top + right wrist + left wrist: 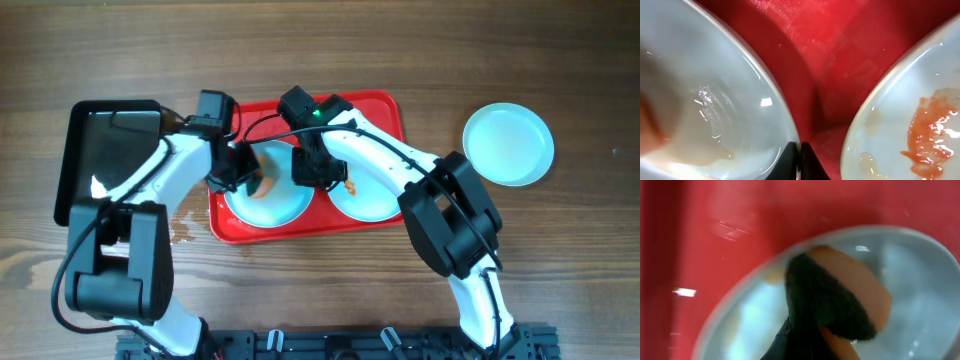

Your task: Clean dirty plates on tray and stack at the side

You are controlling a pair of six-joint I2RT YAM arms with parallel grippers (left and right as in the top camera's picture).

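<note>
The red tray (385, 110) holds two plates. On the left plate (285, 208) rests an orange sponge with a dark scrub face (840, 300), and my left gripper (245, 175) is shut on it, pressing it onto the plate (920, 280). My right gripper (800, 157) is shut on that plate's right rim (715, 100), one finger inside and one outside. The right plate (890, 140) carries orange-red sauce smears (927, 130) and sits next to it (370, 200) on the tray (840, 50). A third, clean plate (508, 144) lies on the table to the right.
A black rectangular pan (110, 150) sits left of the tray, under my left arm. Wet spots (185, 232) mark the wood by the tray's front left corner. Both arms cross over the tray's back half.
</note>
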